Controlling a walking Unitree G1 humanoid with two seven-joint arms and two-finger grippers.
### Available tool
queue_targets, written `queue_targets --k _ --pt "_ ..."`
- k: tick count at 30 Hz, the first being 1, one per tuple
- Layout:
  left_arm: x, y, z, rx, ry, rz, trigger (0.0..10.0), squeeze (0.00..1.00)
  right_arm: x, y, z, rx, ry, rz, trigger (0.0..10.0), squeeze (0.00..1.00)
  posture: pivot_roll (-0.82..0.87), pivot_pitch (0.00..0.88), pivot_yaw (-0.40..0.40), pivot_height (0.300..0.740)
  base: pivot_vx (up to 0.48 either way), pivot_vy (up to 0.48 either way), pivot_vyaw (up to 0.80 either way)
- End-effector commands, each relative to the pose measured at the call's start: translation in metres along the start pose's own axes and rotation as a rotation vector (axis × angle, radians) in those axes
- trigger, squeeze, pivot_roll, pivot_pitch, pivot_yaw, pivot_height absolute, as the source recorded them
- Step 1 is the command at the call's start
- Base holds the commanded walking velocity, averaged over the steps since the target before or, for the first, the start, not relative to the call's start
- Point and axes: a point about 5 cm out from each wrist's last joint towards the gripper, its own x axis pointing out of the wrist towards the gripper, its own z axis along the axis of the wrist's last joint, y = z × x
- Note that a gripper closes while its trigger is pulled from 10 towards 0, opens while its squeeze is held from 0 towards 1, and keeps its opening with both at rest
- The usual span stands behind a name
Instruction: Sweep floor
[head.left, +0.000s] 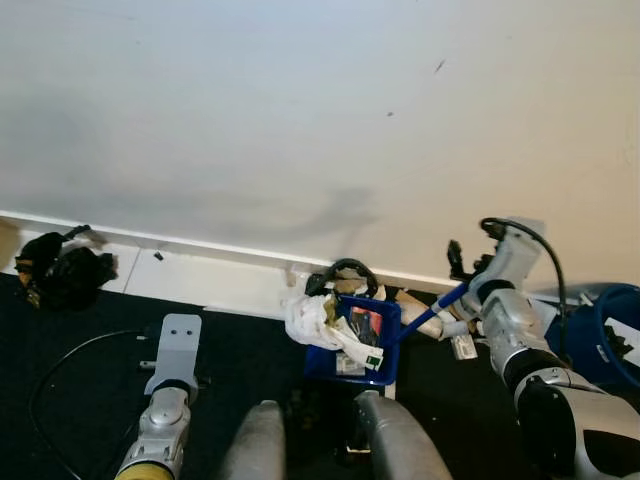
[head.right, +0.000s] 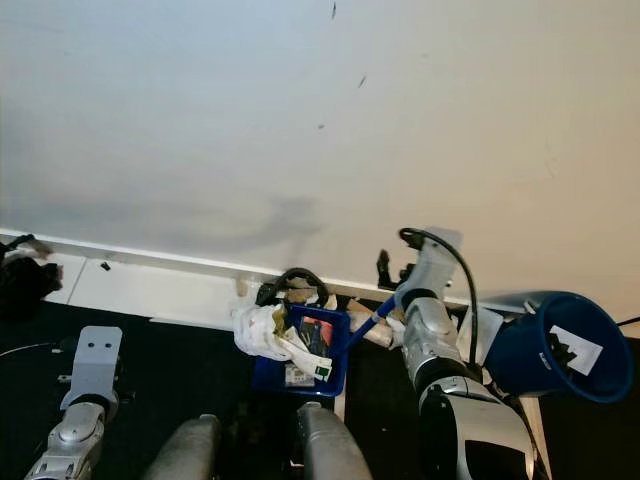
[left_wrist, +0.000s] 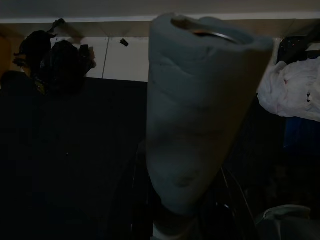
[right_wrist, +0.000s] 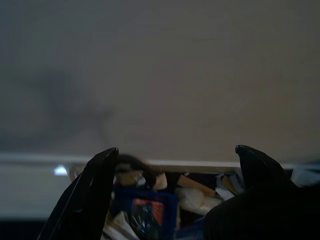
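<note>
Right gripper (right_wrist: 175, 185): the two black fingers (right_wrist: 82, 200) stand wide apart in the right wrist view, with nothing visible pinched at their tips. Yet in the head views the blue handle (head.left: 432, 313) runs from the dustpan straight up to this wrist, so it is probably held lower in the hand; I cannot confirm the contact from these pictures. The right arm (head.left: 515, 330) sits at about 4 o'clock in the head view, bent in toward the centre.

Blue dustpan (head.left: 385, 345): on the dark floor (head.left: 90, 320) at roughly 6 o'clock, just against the white baseboard (head.left: 200, 270). It is loaded: a crumpled white plastic bag spills over its left edge, and a printed wrapper (head.left: 362, 325) and other scraps lie inside. A black cord loop (head.left: 345, 268) rests at its far edge, against the wall (head.left: 300, 110).

Blue bin (head.right: 555, 345): at 4 o'clock, standing upright, mouth toward the camera, beyond the right arm.

Left gripper (head.left: 178, 345): low at 7 o'clock, over the dark floor; I cannot tell how its fingers stand. A black bundle (head.left: 62, 268) lies at 9 o'clock by the baseboard.
</note>
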Motion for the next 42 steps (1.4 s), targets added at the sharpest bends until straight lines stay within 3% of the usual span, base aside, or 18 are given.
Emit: queue_targets --k 1,15,25,42 --pt "-0.008 -0.007 -0.019 -0.053 0.076 -0.01 10.0 0.0 -0.004 -0.001 -0.011 -0.032 0.051 0.009 10.0 0.0 0.25 0.216 -0.19 0.74 0.0 0.0 0.0" --pt "-0.01 -0.013 -0.018 -0.059 0.076 -0.019 10.0 0.0 -0.004 -0.003 -0.006 -0.13 0.006 -0.013 10.0 0.0 0.23 0.205 -0.182 0.74 0.0 0.0 0.0" --pt "-0.011 -0.014 -0.022 -0.05 0.093 -0.033 10.0 0.0 -0.007 -0.01 -0.009 -0.074 -0.006 -0.075 10.0 0.0 0.22 0.198 -0.17 0.74 0.0 0.0 0.0" --pt "-0.011 -0.02 -0.021 -0.033 0.093 -0.056 10.0 0.0 -0.008 -0.015 -0.006 -0.087 -0.024 -0.081 10.0 0.0 0.21 0.193 -0.164 0.74 0.0 0.0 0.0"
